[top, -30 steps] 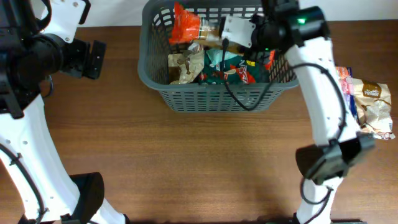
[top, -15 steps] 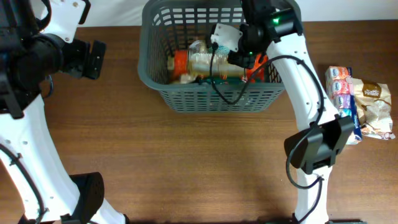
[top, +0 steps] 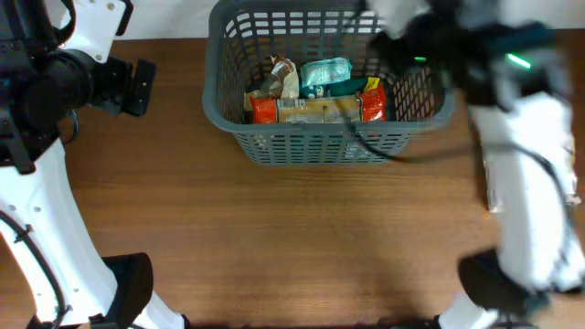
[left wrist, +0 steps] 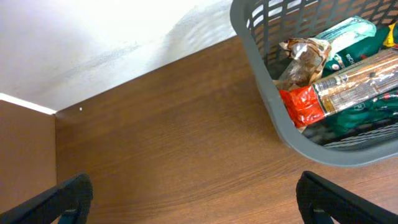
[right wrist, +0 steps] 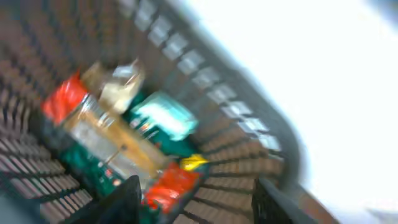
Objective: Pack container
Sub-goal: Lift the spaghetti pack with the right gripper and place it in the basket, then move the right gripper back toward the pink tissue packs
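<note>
The container, a dark grey slotted basket (top: 228,119), stands at the table's far middle. It holds several snack packs: a long clear pack with red ends (top: 315,110) lying across the front, a teal pack (top: 325,73) and a crumpled brown one (top: 279,73). My right gripper (right wrist: 196,205) is open and empty, above the basket's (right wrist: 205,87) inside, with the long pack (right wrist: 118,140) below it; the view is blurred. My left gripper (left wrist: 199,205) is open and empty over bare wood, left of the basket (left wrist: 261,81). It shows at the far left in the overhead view (top: 137,87).
My right arm (top: 530,137) is a blurred streak over the table's right side and hides what lies there. A white wall (left wrist: 93,43) runs behind the table's far edge. Brown tabletop (top: 292,238) lies in front of the basket.
The right gripper has let go of the long red-ended pack, which now lies flat in the basket. The right arm has swung out to the right. The left arm has not moved.
</note>
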Robot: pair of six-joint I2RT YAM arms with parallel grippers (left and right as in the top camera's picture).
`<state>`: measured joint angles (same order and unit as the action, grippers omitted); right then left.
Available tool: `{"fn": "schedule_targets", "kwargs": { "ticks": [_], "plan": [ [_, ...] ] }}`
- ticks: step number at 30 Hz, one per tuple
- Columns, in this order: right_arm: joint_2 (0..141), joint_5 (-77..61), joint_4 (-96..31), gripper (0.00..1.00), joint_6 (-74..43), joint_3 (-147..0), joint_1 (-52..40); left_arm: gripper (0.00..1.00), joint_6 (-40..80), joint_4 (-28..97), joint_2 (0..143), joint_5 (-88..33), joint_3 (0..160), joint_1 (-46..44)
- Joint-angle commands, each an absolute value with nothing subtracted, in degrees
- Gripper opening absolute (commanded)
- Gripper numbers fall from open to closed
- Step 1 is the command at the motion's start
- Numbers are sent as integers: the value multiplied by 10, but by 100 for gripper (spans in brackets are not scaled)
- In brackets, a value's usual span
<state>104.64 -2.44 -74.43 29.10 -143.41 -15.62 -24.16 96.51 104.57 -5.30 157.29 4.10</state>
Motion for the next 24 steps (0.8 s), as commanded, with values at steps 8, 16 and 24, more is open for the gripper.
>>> {"fn": "schedule_targets", "kwargs": {
  "ticks": [8, 16, 24],
  "plan": [
    [818, 20, -660, 57, 191, -1241, 58, 99, -236, 966, 1044, -51, 1573, 43],
    [734, 20, -509, 70, 108, -880, 208, 99, -236, 966, 1044, -51, 1573, 43],
    [855, 15, -479, 72, 65, -771, 265, 99, -236, 967, 1044, -51, 1573, 43]
  ]
}}
